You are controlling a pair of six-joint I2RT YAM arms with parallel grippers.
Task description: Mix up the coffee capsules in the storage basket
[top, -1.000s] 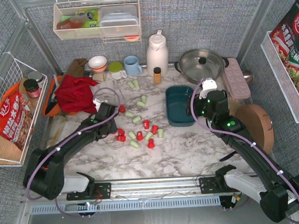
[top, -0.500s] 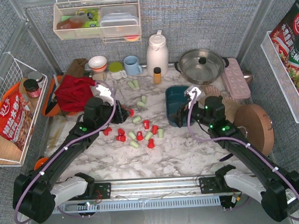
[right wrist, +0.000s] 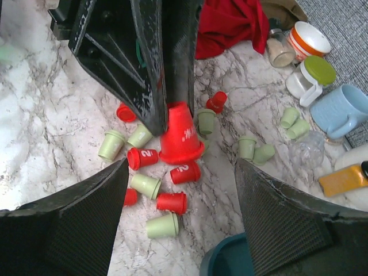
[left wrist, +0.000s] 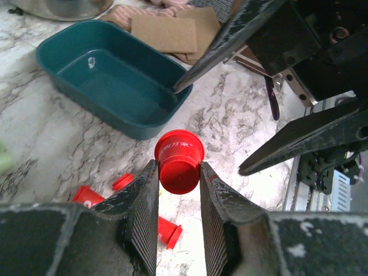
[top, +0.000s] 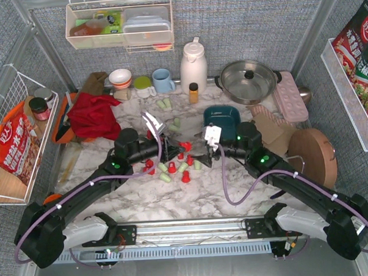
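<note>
My left gripper (left wrist: 178, 175) is shut on a red coffee capsule (left wrist: 179, 161), held above the marble a little left of the storage basket (left wrist: 115, 86), a dark teal tray with nothing in it. From above, that capsule (top: 185, 145) hangs mid-table between the two grippers. My right gripper (right wrist: 181, 167) stands open, facing the left one, its jaws wide on either side of the held capsule (right wrist: 181, 135) and apart from it. Several red and mint green coffee capsules (top: 173, 167) lie loose on the table below. The basket (top: 223, 117) is partly hidden by the right arm.
Along the back stand a white thermos (top: 193, 64), an amber bottle (top: 193, 92), a steel pot (top: 248, 80), a blue mug (top: 163, 81) and bowls. A red cloth (top: 94, 114) lies at the left. A pink tray (top: 290, 96), brown cloths (top: 272, 125) and a round wooden board (top: 316, 156) are at the right.
The left arm has swung right toward the table's middle, lifting the red capsule. The right arm has moved left from beside the basket and now faces the left gripper.
</note>
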